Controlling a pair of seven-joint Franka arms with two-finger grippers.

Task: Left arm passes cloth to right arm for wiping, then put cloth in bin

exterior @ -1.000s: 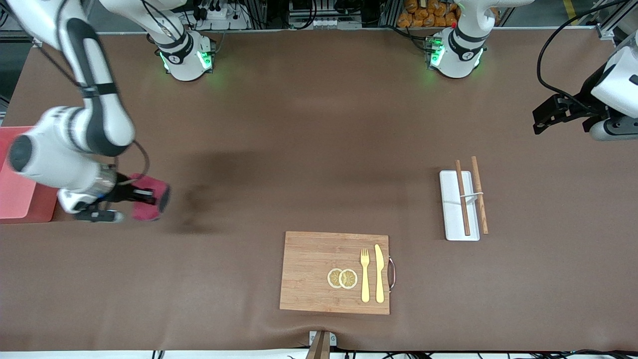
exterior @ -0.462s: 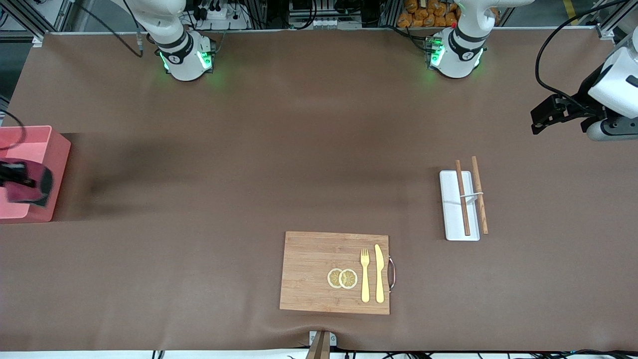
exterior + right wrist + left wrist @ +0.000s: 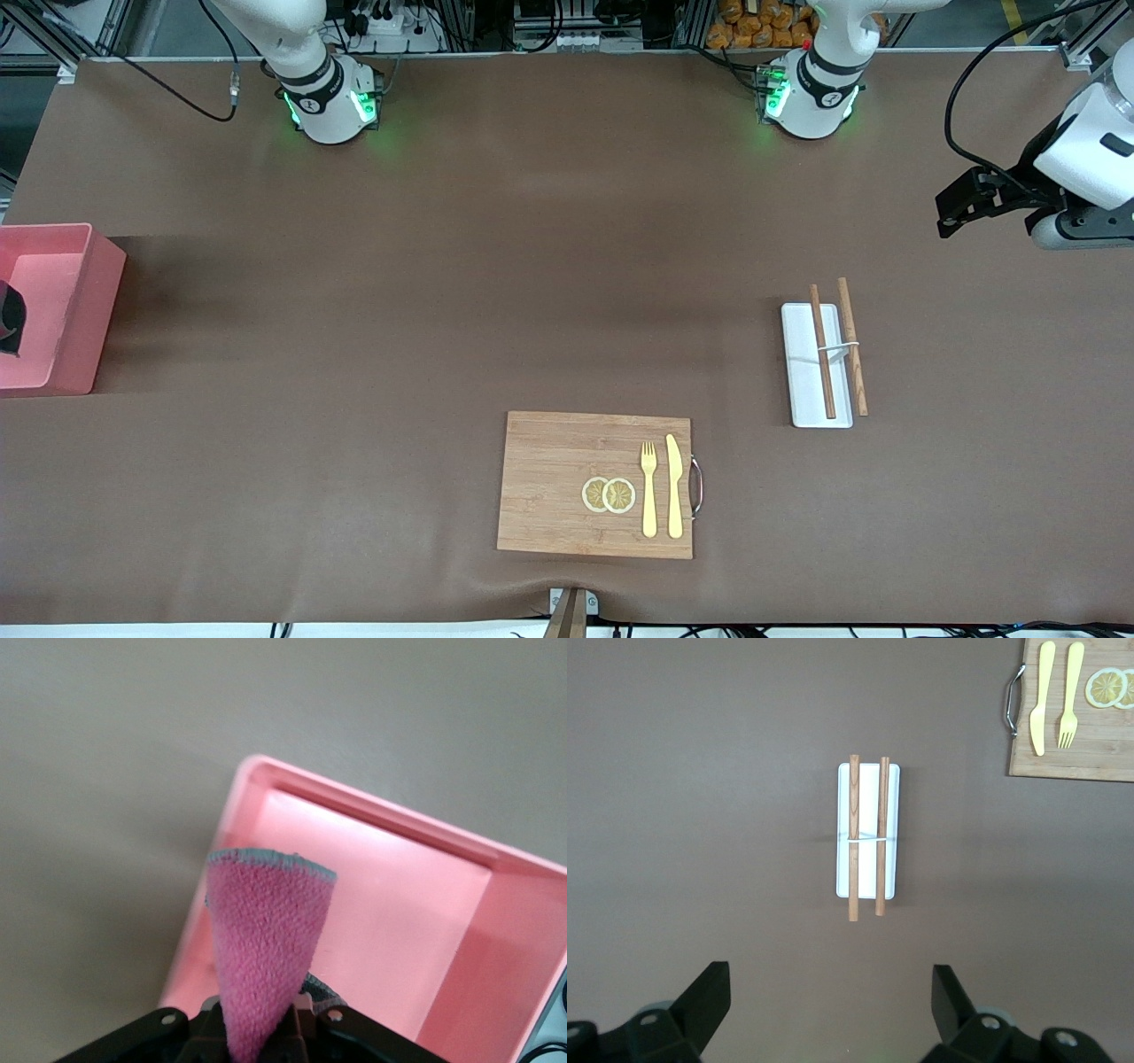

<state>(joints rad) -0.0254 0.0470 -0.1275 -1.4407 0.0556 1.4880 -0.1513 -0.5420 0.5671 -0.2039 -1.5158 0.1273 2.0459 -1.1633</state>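
The salmon-pink bin [image 3: 62, 301] stands at the right arm's end of the table. My right gripper [image 3: 257, 1028] is shut on the magenta cloth [image 3: 266, 930], which hangs over the bin's [image 3: 399, 904] open inside. In the front view only a dark sliver of the cloth [image 3: 7, 317] shows at the picture's edge, over the bin. My left gripper [image 3: 948, 213] waits open and empty above the bare table at the left arm's end; its jaws stand wide apart in the left wrist view [image 3: 831, 992].
A white tray [image 3: 802, 390] with two brown chopsticks [image 3: 822, 354] lies toward the left arm's end; it also shows in the left wrist view [image 3: 868, 877]. A wooden board [image 3: 549, 483] with lemon slices, a yellow fork and a knife lies near the front camera.
My right arm has swung with the cloth from the table beside the bin to over the bin, nearly leaving the front view. The left arm has barely moved.
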